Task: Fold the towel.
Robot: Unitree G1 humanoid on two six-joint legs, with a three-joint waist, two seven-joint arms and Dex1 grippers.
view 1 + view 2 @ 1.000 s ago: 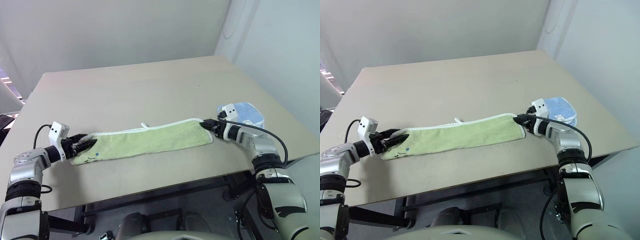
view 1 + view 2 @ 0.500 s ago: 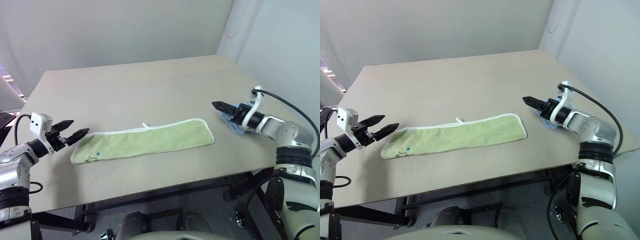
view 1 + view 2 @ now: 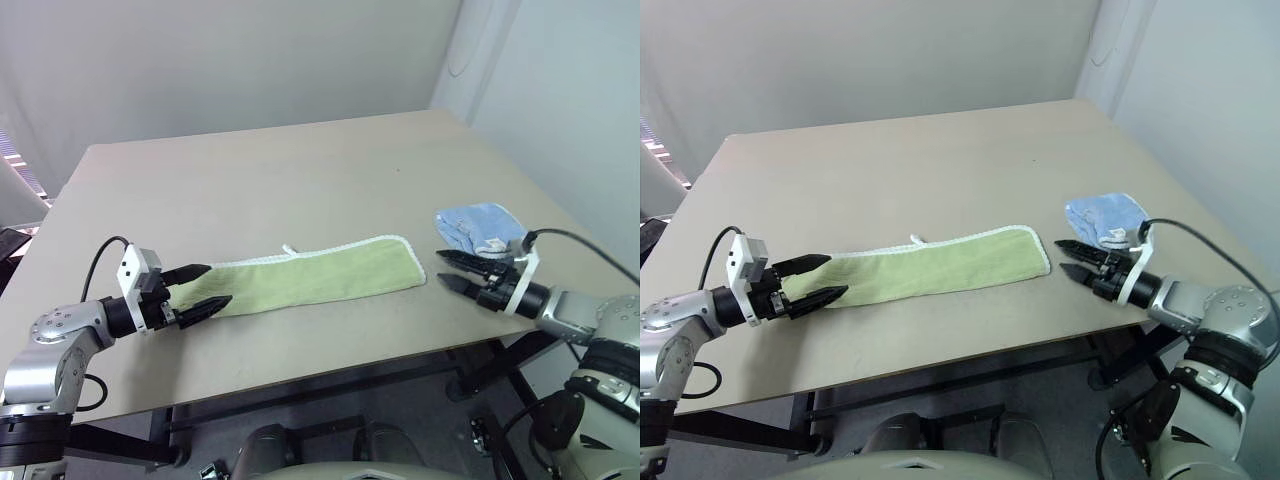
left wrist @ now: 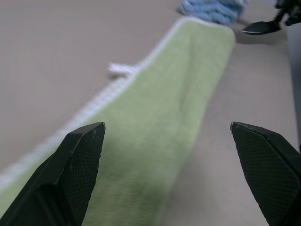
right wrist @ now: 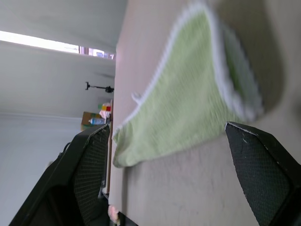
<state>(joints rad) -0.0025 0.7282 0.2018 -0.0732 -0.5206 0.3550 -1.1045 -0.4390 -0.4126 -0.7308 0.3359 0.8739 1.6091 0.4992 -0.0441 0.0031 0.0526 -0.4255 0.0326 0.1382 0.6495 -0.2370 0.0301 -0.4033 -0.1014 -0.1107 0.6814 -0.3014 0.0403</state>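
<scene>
- Towel [image 3: 318,280] lies flat on the worktop [image 3: 300,190] as a long narrow strip, already folded lengthwise by the look of it. It runs roughly 8 o'clock to 2 o'clock across the front half of the worktop, white corded edge along the far side, small loop [image 3: 290,250] sticking out mid-length.
- Left gripper [image 3: 200,290] is at the towel's 8 o'clock end, fingers spread wide, hovering low over that end. No cloth between them in the left wrist view.
- Right gripper [image 3: 452,270] is just off the towel's 3 o'clock end, fingers spread, holding nothing, small gap to the hem.
- Blue cloth [image 3: 480,228] is bunched at about 1 o'clock from the right gripper, near it but apart from the towel. Not part of the job.
- Step in hand, my read: lengthwise fold is down, both arms are lining up on the short ends for the crosswise fold.
- Next move calls for: pinch one short end through both layers, lift it just clear and carry it over to the other end, with the opposite gripper pinning or meeting it.
- The left fingertips don't touch the cloth; they are held clear above it.
- Risks: catching only the top layer, snagging the blue cloth.
</scene>
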